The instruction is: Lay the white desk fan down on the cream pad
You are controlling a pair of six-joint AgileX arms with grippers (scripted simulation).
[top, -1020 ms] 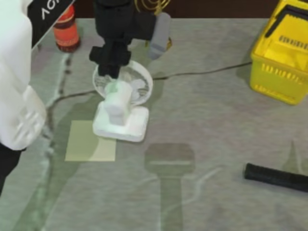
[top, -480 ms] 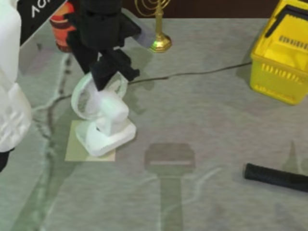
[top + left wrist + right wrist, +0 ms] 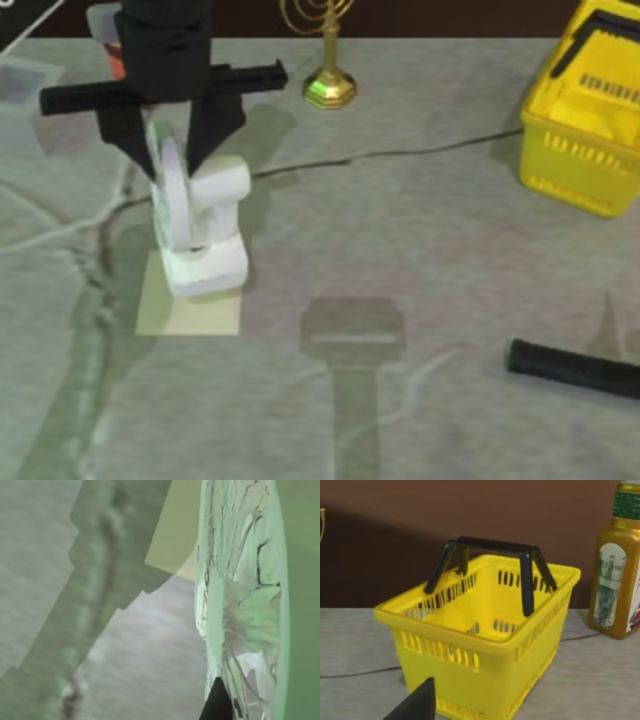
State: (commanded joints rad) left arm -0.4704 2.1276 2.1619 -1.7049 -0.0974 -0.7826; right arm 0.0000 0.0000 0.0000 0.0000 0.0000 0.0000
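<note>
White desk fan point(image 3: 196, 232) swung onto cream pad point(image 3: 190, 312); head edge-up.

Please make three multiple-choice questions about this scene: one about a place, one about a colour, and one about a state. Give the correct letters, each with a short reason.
1. Where does the white desk fan stand?
A. inside the basket
B. with its base on the cream pad
C. beside the black handle

2. What colour is the shopping basket?
A. yellow
B. red
C. blue

3. What is the left pincer doing?
A. resting empty on the table
B. holding the gold stand
C. closed on the fan's cage head

Answers:
1 B: the top view shows the base over the pad's upper part.
2 A: top and right wrist views show it yellow.
3 C: its fingers stand on both sides of the cage rim.
</note>
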